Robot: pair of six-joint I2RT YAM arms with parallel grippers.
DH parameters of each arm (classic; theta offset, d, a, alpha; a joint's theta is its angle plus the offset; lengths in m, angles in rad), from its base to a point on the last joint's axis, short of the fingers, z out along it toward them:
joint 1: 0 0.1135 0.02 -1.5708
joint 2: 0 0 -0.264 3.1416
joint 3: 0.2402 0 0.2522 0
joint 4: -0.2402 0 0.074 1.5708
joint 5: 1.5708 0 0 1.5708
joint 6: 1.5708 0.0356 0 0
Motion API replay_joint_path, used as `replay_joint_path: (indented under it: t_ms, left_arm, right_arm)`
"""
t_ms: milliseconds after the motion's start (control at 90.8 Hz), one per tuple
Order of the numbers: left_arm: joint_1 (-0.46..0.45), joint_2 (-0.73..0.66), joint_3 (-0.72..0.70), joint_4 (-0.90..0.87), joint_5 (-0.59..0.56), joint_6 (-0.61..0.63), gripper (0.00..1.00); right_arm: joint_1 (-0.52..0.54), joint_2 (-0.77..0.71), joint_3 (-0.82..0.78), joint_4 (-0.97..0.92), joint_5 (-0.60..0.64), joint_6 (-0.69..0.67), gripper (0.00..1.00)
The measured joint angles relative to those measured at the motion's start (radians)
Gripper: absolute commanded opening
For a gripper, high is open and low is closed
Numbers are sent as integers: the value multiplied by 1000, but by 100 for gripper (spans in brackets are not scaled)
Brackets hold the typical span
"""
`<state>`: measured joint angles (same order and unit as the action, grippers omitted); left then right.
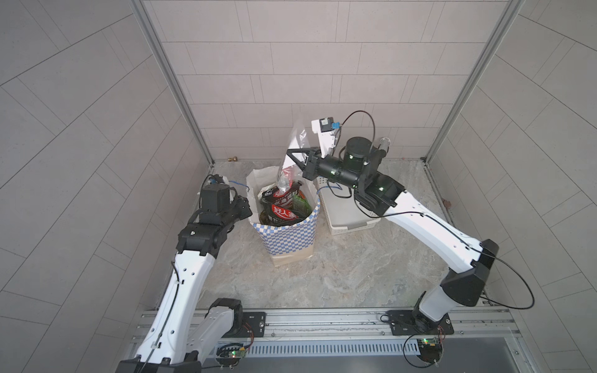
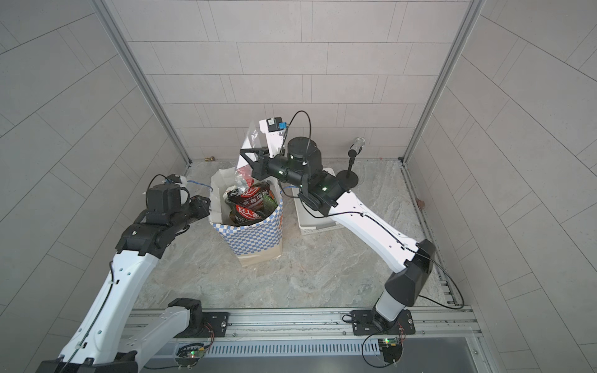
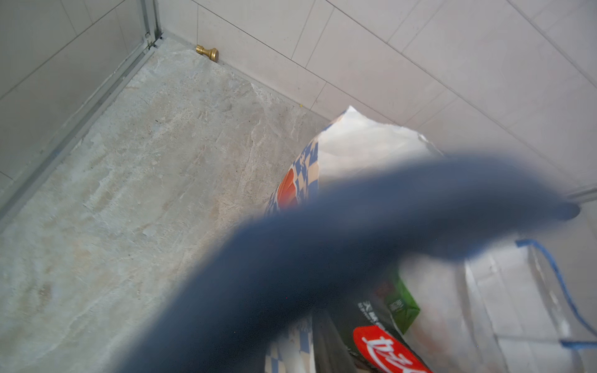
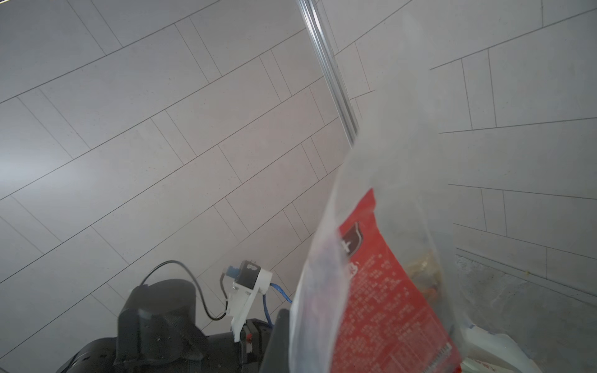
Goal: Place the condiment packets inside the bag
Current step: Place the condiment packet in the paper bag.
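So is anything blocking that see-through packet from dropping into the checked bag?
The bag stands open, but black packets already piled inside reach near the rim, right under the clear packet that the right gripper holds. Its lower end seems to meet them.

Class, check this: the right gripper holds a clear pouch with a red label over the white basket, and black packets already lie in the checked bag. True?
No. The right gripper holds the clear pouch over the checked bag, its lower end at the bag's mouth, not over the white basket beside it; both top views show this.
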<state>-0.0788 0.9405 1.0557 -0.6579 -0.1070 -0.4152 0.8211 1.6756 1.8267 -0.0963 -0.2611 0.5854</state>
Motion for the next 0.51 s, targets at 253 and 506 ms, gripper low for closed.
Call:
replay_joint_path:
  t_ms: [253, 506]
  left_arm:
    - [0, -12, -19, 2, 6, 0, 3]
    - [0, -18, -21, 6, 8, 0, 0]
  right_arm:
    - [6, 235, 142, 0, -72, 115, 0]
    - [19, 298, 195, 11, -93, 199, 0]
